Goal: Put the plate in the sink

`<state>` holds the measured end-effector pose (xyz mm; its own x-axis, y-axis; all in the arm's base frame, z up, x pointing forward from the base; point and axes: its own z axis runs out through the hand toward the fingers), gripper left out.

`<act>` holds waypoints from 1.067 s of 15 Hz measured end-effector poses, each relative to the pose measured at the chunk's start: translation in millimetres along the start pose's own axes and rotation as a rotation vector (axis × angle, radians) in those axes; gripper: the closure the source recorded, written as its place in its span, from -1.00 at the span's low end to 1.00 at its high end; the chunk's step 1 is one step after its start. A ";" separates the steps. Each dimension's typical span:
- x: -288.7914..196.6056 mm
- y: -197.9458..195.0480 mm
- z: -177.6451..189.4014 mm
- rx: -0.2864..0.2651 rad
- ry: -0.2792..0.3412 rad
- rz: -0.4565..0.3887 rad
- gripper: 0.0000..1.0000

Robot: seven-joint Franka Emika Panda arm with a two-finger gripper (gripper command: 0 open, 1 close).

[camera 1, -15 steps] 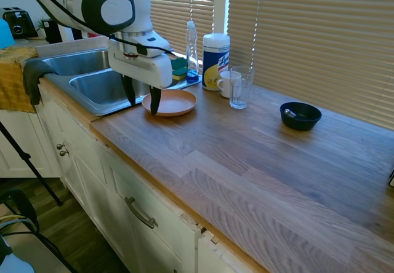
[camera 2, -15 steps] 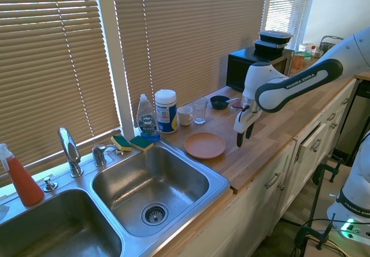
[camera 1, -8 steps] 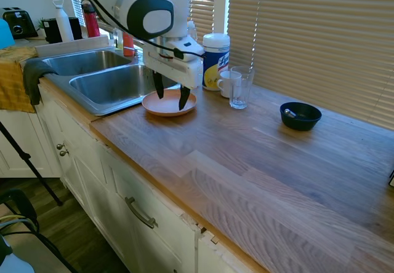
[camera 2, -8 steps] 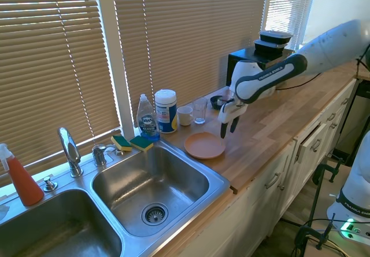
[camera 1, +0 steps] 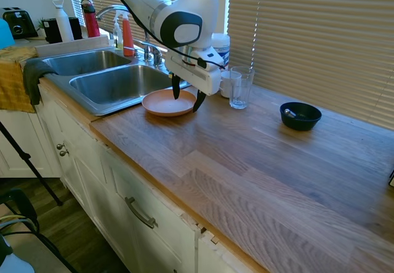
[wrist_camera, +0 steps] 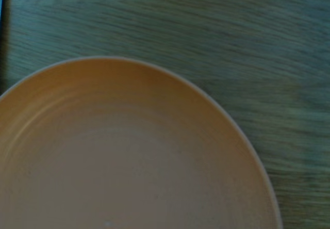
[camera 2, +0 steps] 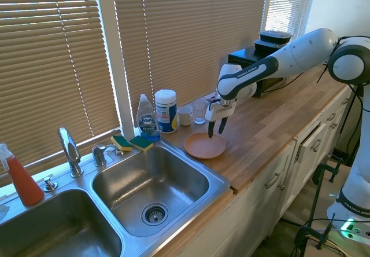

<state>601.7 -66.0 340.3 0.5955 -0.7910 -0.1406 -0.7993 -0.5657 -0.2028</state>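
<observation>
1 salmon-orange plate (camera 1: 168,102) lies flat on the wooden counter (camera 1: 258,156), just beside the near corner of the sink (camera 1: 98,82), which has 2 steel basins; the gripper (camera 1: 186,98) hangs over the plate's rim at its 3 o'clock side in the first exterior view, its 2 dark fingers (camera 2: 210,128) spread apart and empty, tips just above the plate; at the plate's 2 to 3 o'clock stand 1 clear glass (camera 1: 240,87) and 1 white mug (camera 1: 228,83); 1 dark bowl (camera 1: 300,115) sits well apart at 3 o'clock; 2 sponges (camera 2: 132,143) rest on the sink's back rim beside 1 soap bottle (camera 2: 147,118).
</observation>
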 end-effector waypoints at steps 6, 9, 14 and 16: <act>0.6 -2.8 6.2 -0.009 -0.048 -0.020 1.00; 1.6 -4.5 13.4 -0.009 -0.061 -0.027 1.00; 2.3 -4.1 18.7 -0.009 -0.069 -0.037 1.00; 2.6 -3.5 22.0 -0.010 -0.076 -0.038 1.00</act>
<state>607.8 -61.0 319.3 0.6293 -0.7493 -0.2062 -0.7767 -0.5973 -0.2001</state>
